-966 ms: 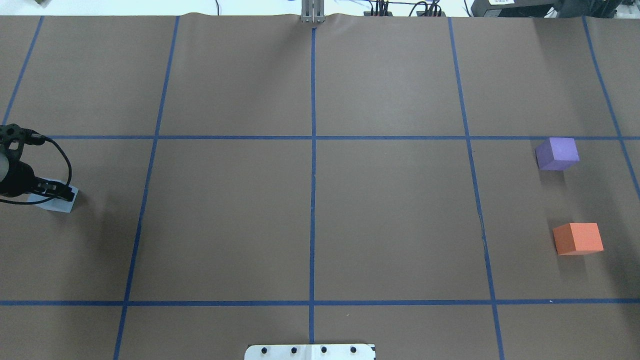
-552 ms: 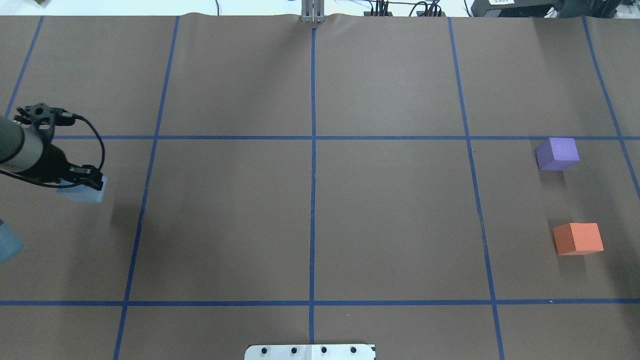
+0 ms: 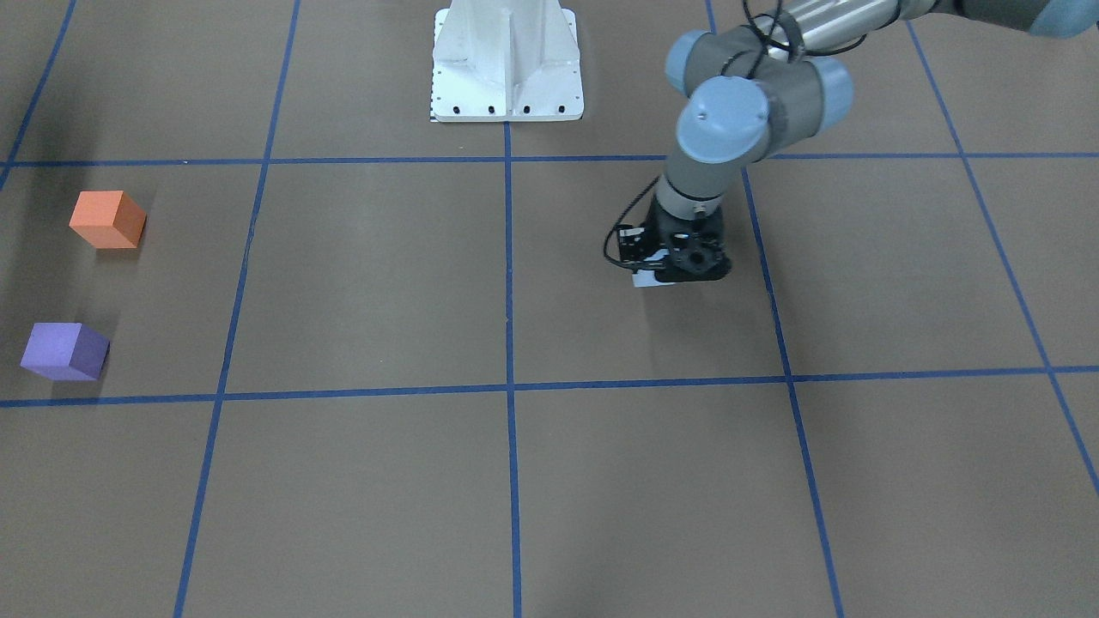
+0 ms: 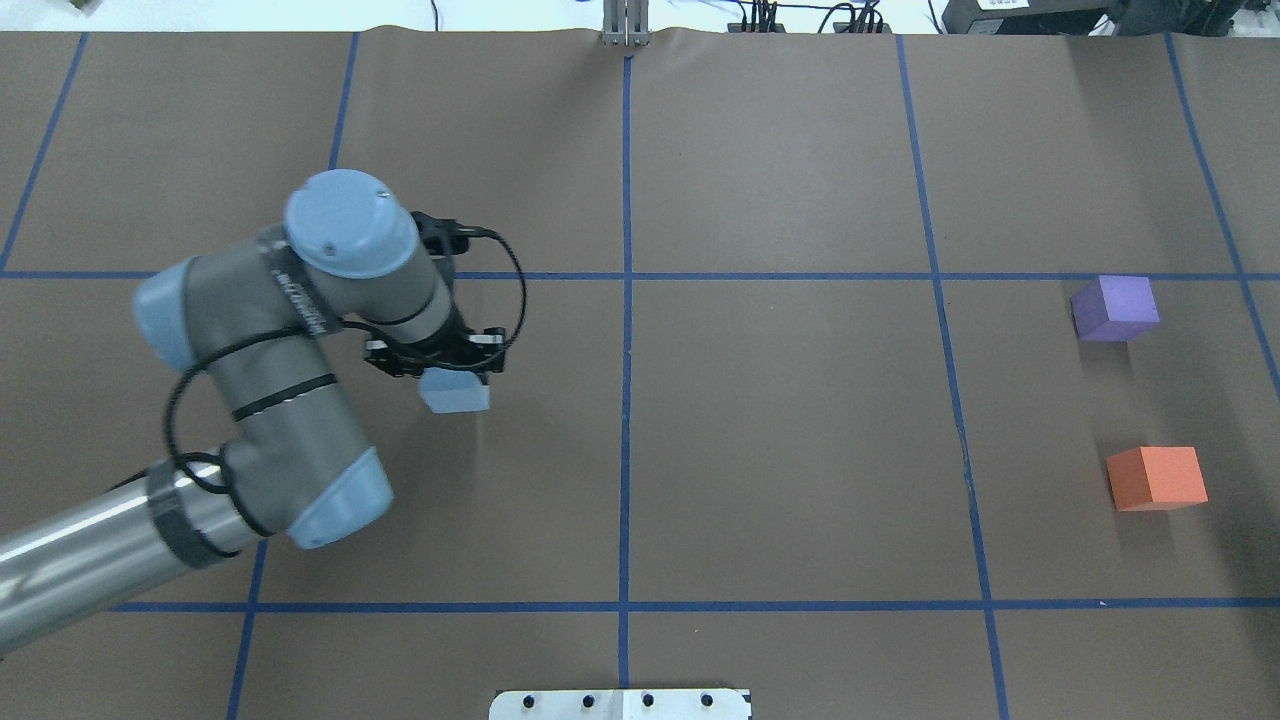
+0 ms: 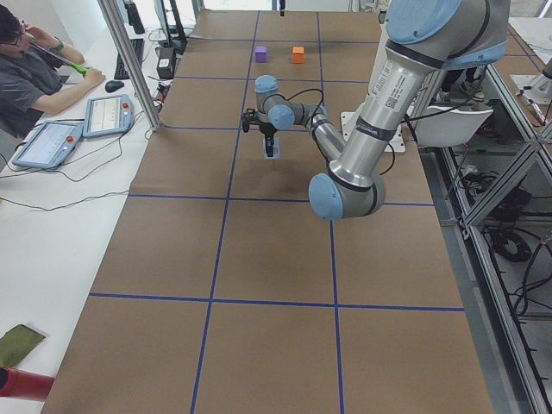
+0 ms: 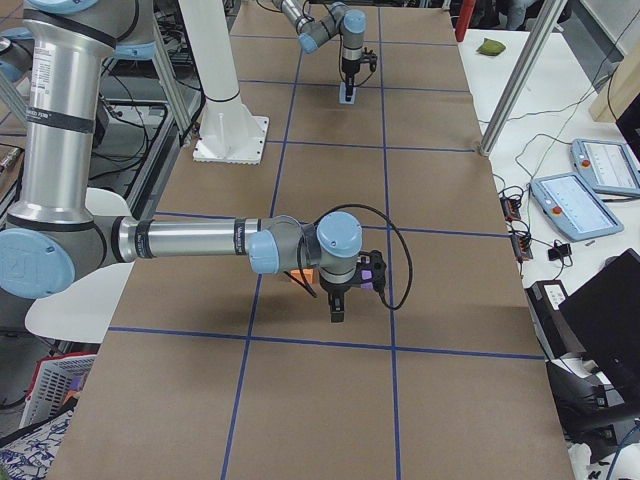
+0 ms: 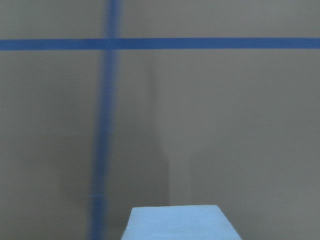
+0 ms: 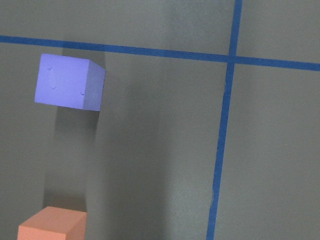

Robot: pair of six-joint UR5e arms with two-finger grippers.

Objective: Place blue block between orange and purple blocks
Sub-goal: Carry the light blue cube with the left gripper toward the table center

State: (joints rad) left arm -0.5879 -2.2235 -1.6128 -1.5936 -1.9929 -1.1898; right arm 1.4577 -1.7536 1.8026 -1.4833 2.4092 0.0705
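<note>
My left gripper (image 4: 447, 368) is shut on the light blue block (image 4: 455, 392) and holds it above the table, left of the centre line. The block also shows in the front view (image 3: 646, 279) and at the bottom of the left wrist view (image 7: 180, 224). The purple block (image 4: 1115, 307) and the orange block (image 4: 1156, 477) sit apart at the far right, both on the table. The right wrist view shows the purple block (image 8: 70, 81) and the orange block (image 8: 52, 226). My right gripper (image 6: 336, 312) shows only in the right side view, near those two blocks; it is open.
Blue tape lines (image 4: 626, 350) divide the brown table into squares. The white robot base (image 3: 506, 60) stands at the near middle edge. An operator (image 5: 34, 73) sits at a side desk with tablets (image 5: 50, 142).
My left arm has swung right from the table's left edge toward the centre, carrying the blue block with it. The purple and orange blocks have not moved.
</note>
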